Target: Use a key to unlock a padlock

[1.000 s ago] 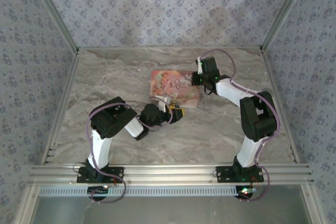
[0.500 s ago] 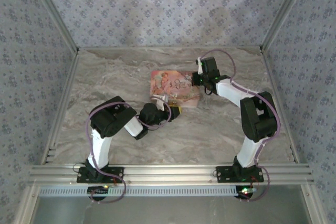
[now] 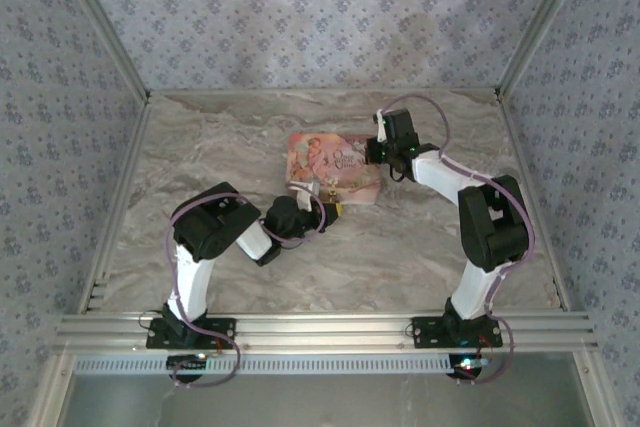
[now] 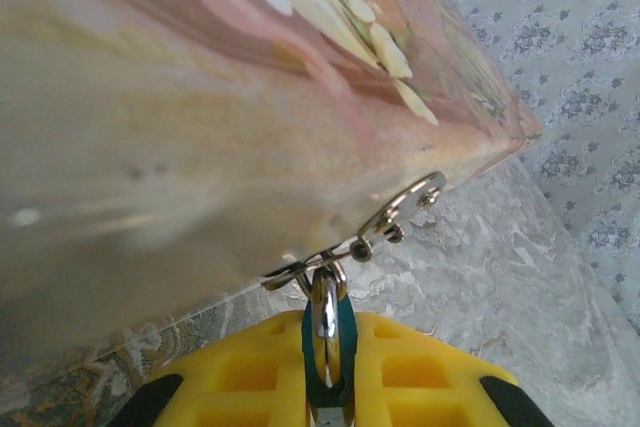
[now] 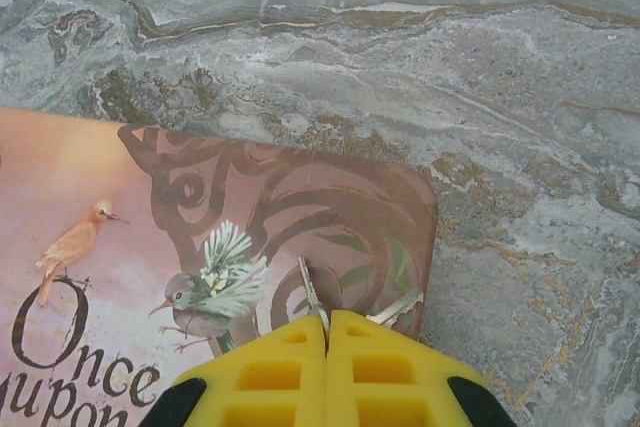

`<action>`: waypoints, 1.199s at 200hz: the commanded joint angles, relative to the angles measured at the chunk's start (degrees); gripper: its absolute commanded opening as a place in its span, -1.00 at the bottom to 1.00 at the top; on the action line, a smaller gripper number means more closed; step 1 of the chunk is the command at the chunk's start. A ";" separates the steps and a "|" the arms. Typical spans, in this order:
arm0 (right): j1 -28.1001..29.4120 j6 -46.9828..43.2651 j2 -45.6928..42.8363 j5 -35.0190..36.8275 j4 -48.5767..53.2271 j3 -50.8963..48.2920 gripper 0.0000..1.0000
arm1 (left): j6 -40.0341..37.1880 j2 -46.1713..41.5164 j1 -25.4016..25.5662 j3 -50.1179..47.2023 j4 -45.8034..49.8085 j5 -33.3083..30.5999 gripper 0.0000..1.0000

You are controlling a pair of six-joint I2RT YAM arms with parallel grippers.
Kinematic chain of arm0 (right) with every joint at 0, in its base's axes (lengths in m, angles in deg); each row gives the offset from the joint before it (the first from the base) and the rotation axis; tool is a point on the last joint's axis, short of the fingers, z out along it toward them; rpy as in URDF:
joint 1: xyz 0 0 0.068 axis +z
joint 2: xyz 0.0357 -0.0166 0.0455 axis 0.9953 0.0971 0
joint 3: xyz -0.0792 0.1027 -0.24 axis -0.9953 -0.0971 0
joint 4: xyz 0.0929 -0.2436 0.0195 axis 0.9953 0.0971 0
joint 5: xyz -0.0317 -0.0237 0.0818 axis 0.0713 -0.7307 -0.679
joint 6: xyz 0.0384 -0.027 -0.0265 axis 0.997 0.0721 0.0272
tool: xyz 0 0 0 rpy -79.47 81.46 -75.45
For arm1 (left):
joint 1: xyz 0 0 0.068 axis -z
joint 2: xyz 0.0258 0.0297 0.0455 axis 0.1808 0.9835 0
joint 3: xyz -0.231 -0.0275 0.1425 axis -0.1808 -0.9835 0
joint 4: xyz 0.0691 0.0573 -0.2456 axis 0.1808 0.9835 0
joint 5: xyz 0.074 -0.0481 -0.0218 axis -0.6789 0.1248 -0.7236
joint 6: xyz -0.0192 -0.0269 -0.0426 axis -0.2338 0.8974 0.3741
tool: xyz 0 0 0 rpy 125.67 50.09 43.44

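tin (image 3: pixel 335 165): printed metal, smooth, soft gloss
hasp (image 4: pixel 400 215): bright polished metal
padlock (image 4: pixel 328 352): blue painted body, shiny silvery shackle
key (image 5: pixel 309 297): thin bare metal, shiny
pads (image 4: pixel 420 372): yellow plastic or rubber, matt, moulded in squares
table (image 5: pixel 500 97): marble-look, smooth, faint sheen
walls (image 3: pixel 300 7): matt, patterned
frame (image 3: pixel 320 329): brushed aluminium

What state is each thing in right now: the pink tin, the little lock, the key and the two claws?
Tin: lid shut, clasp fastened.
Padlock: hanging on the clasp, shackle looks closed.
Left claw: closed on the padlock.
Right claw: shut on the key.
Key: held over the tin.
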 commanded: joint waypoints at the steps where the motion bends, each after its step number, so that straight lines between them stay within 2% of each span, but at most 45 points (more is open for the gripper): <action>1: 0.25 -0.61 -1.56 -0.13 1.79 -1.20 -1.00 | 0.81 -0.29 -0.78 0.30 1.41 1.62 -0.86; 43: 0.02 -0.69 -2.60 -0.58 1.94 -1.28 -1.00 | 3.06 -1.39 -1.93 0.33 2.17 3.91 -1.00; 63: -0.48 -0.87 -3.46 -0.79 2.12 -1.28 -1.00 | 4.34 -3.14 -2.00 0.76 5.57 5.28 -1.00; 109: -2.56 -0.12 -6.03 -0.90 2.90 -1.46 -1.00 | 4.90 -8.89 -2.09 3.96 22.53 8.57 -1.00; 146: -3.83 0.75 -9.21 1.22 5.75 -1.81 -1.00 | 6.61 -11.85 -2.43 5.82 29.74 9.73 -1.00; 210: -5.91 5.22 -18.29 1.11 9.61 -9.87 -1.00 | 10.02 -16.57 -2.75 9.76 43.29 10.26 -1.00; 240: -6.06 7.75 -24.19 0.30 10.10 -15.80 -1.00 | 12.92 -18.36 -2.69 10.32 45.09 10.20 -1.00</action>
